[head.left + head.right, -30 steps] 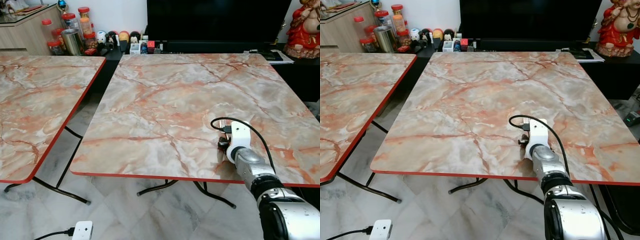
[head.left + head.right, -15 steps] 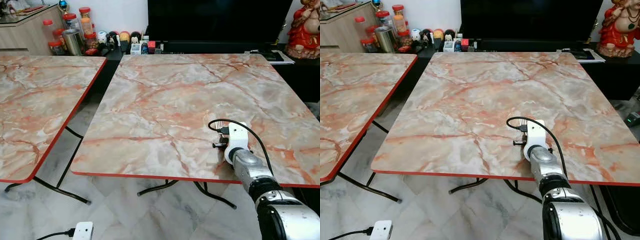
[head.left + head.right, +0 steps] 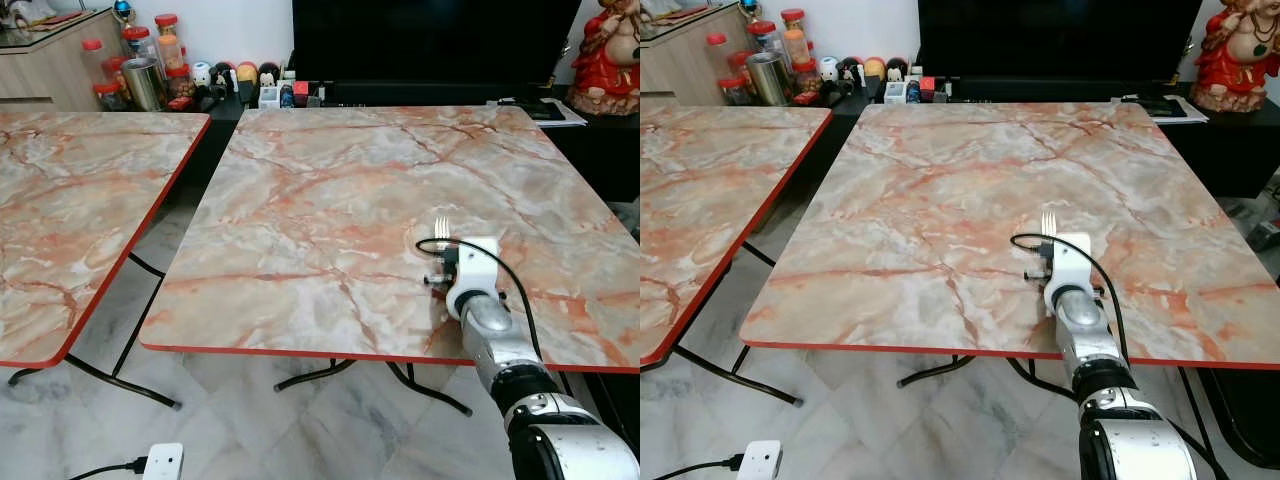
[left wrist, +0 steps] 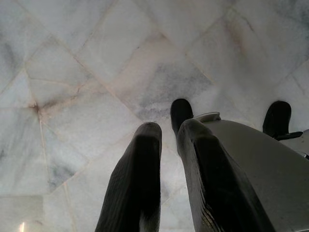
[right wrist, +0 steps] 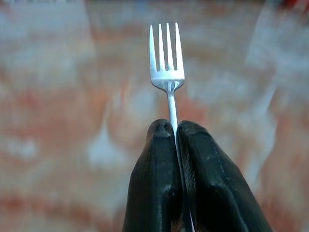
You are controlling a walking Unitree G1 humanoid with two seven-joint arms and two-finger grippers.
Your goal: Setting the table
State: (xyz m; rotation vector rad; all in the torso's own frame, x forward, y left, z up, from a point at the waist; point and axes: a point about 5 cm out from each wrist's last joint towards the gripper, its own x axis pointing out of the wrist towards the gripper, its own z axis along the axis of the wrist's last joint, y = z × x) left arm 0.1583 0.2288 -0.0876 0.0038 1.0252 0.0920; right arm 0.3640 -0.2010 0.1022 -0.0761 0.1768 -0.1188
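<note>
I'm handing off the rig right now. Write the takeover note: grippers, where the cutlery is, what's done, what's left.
Right gripper: shut on the fork, clamped on the handle, tines pointing away from the robot. It is over the near right part of the marble table, close to the front edge.
Left gripper: fingers almost together, holding nothing, hanging idle over the tiled floor.
Done: fork picked up off the table.
Left: carry the fork to its place, set it down, release it, pull the arm back. The fork is clear of the surface now, so set it down before opening.
</note>
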